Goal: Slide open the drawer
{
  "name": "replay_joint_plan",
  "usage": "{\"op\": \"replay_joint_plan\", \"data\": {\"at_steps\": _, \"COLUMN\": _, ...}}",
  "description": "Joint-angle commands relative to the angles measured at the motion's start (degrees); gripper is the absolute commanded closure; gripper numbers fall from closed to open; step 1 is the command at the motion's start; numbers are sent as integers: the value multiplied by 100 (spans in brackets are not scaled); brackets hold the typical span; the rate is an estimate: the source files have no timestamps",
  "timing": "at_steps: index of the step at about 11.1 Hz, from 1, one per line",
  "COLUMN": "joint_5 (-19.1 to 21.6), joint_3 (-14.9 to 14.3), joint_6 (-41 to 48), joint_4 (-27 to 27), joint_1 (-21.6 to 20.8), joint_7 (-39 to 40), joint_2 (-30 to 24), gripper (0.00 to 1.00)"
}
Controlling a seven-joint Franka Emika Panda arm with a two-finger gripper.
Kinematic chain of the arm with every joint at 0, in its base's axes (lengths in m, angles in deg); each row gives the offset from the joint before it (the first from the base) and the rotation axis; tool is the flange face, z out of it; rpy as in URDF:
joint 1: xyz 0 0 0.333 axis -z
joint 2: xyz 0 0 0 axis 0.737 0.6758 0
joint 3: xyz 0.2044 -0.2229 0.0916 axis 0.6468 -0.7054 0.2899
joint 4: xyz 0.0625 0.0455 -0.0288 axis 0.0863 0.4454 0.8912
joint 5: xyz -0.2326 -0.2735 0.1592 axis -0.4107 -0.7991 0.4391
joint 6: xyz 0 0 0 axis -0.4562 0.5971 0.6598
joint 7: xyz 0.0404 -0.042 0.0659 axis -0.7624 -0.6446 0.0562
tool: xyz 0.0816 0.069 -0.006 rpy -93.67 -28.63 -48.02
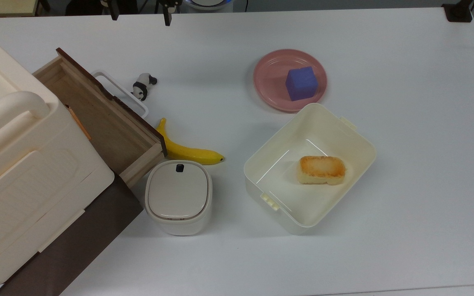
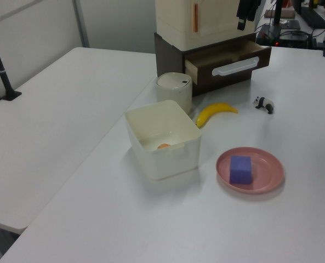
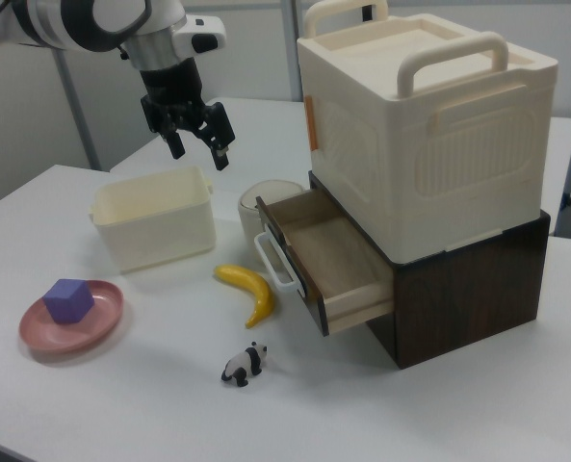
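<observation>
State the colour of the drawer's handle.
White: the drawer's handle is a white loop, clearest in the right view.

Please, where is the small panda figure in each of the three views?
Top view: panda figure, upper left, just right of the drawer's white handle.
Left view: panda figure, right side, below the handle.
Right view: panda figure, bottom centre.
Shared landmark: the banana lies close by.

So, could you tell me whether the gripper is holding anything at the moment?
Nothing is held: the gripper hangs open in the air, apart from the drawer and its white handle.
</observation>
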Motion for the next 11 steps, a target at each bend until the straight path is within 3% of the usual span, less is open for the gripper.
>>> {"op": "replay_joint_plan", "data": {"at_steps": 1, "joint_5": 98, "joint_3": 24, "joint_6": 18, "joint_4": 78, "joint_1": 27, "joint_7": 67, "joint_2": -48, "gripper": 0}}
{"op": "replay_joint_plan", "data": {"at_steps": 4, "joint_5": 46, "joint_3": 24, "joint_6": 27, "joint_4": 51, "joint_1": -34, "joint_7": -1126, "joint_2": -39, "gripper": 0}}
{"op": "replay_joint_plan", "data": {"at_steps": 11, "joint_5": 107, "joint_3": -3, "joint_6": 255, "joint_4": -63, "joint_1": 45, "joint_7": -831, "joint_2": -39, "gripper": 0}}
